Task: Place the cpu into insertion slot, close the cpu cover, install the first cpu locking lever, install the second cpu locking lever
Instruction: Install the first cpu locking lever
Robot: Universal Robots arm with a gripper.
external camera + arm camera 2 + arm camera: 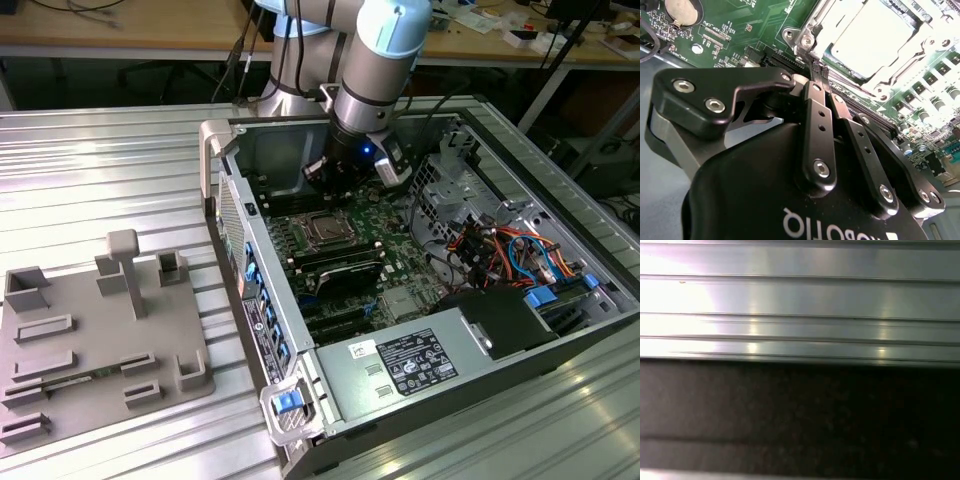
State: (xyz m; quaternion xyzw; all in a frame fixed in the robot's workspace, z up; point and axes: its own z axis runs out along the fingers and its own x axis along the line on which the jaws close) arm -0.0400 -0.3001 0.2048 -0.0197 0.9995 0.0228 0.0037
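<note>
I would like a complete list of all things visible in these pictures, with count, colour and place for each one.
computer case: one, grey metal, open, lying on the ribbed metal table.
motherboard: one, green, inside the case.
cpu: one, silver top, seated in the socket on the motherboard.
cpu cover: one, silver frame, lying around the cpu.
power supply box: one, grey-white, at the case's near end.
cables: several, orange, red and blue, at the exterior view's right.
fixture plate: one, grey, on the table at the exterior view's left.
workbench: one, wooden, behind.
arm: one, silver and light blue, above the case.
gripper: one, black, fingertips together beside the socket's corner.
</note>
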